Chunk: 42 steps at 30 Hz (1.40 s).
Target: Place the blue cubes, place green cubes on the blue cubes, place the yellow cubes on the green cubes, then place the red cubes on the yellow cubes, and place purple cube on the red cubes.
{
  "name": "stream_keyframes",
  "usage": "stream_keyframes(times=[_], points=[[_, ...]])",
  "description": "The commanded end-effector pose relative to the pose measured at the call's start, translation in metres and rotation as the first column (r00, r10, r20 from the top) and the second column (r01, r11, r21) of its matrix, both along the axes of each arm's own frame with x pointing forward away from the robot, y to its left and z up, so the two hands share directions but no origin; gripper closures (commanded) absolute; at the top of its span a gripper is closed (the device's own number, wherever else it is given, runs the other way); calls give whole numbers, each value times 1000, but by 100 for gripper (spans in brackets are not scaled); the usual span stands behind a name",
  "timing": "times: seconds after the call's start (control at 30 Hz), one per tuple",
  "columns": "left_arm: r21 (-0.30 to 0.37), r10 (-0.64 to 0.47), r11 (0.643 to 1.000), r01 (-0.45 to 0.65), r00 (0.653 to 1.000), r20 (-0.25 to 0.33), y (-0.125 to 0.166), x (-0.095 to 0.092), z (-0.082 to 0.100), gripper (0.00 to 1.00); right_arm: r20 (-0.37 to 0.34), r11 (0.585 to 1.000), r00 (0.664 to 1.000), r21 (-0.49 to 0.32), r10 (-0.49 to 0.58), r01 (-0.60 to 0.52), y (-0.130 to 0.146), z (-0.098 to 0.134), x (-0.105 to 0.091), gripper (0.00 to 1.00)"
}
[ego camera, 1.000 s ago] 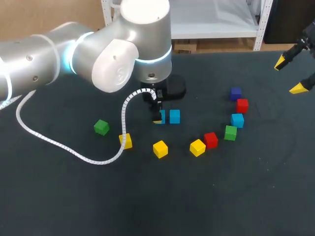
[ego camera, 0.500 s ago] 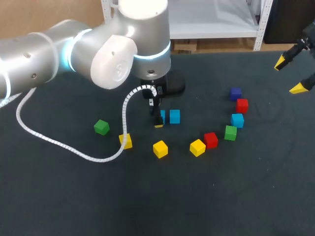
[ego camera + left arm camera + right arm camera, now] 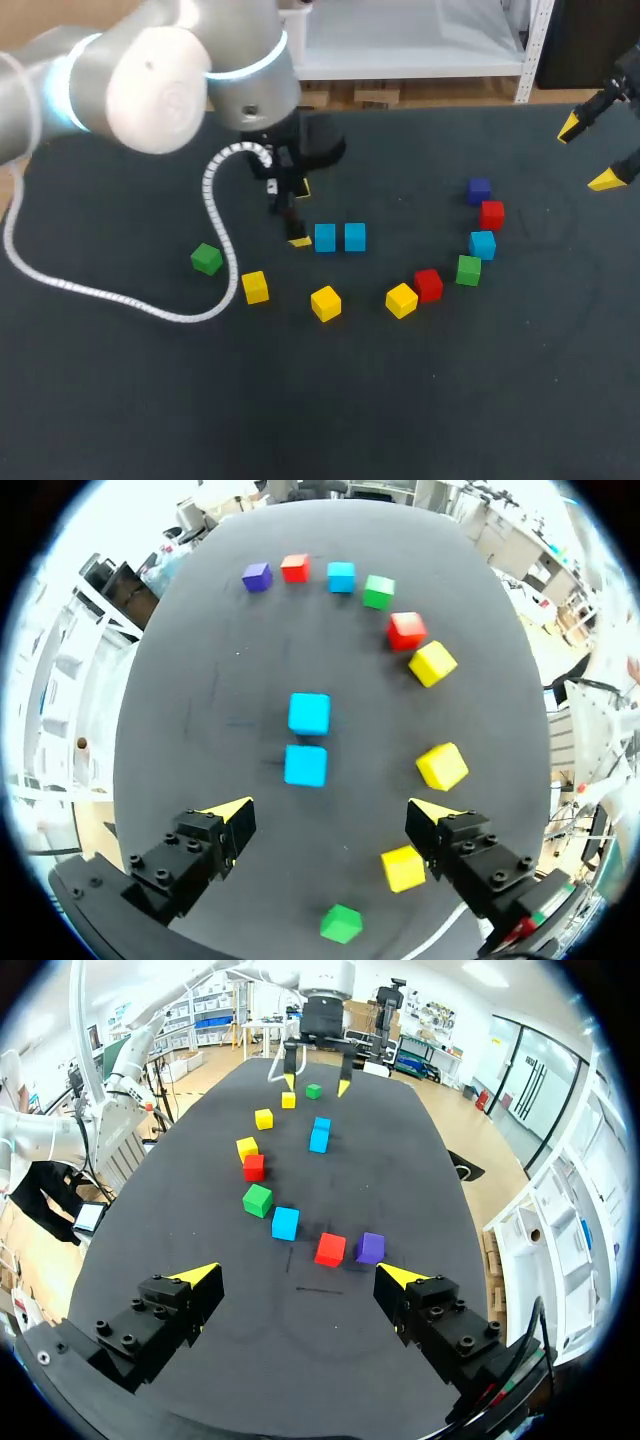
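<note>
The left hand [image 3: 335, 815], fingers apart and empty, has drawn back from the two blue cubes [image 3: 325, 237] left just beside each other mid-tabletop [image 3: 150, 400], so the blue base looks only partly laid and the third blue cube seems next.

Two cubes [image 3: 354, 237] sit side by side at the middle of the table [image 3: 300, 400] — nine more cubes [image 3: 428, 284] curve around them, front-left to rear right.

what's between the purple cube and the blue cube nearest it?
One red cube, in line between the purple cube and that blue cube. Clear in the head view; the left wrist view agrees.
</note>
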<state>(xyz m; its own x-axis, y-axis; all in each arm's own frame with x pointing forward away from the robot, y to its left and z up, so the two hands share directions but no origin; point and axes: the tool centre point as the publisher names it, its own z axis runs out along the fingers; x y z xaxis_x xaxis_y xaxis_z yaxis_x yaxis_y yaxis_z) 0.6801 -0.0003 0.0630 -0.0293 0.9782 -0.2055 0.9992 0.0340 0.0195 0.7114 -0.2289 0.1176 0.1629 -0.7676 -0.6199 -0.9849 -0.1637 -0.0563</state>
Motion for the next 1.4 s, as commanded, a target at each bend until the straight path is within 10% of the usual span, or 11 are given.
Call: stream_keyframes(times=[0.03,0.37,1.4], points=[[-127,5,992,-4,1000,12,27,-24,19,0,0,1000,1000,2,1,-1,0,0,0,0],[-312,47,949,-49,999,-15,52,-35,56,0,0,1000,1000,2,1,-1,0,0,0,0],[-370,119,925,-84,990,73,83,-19,93,0,0,1000,1000,2,1,-1,0,0,0,0]])
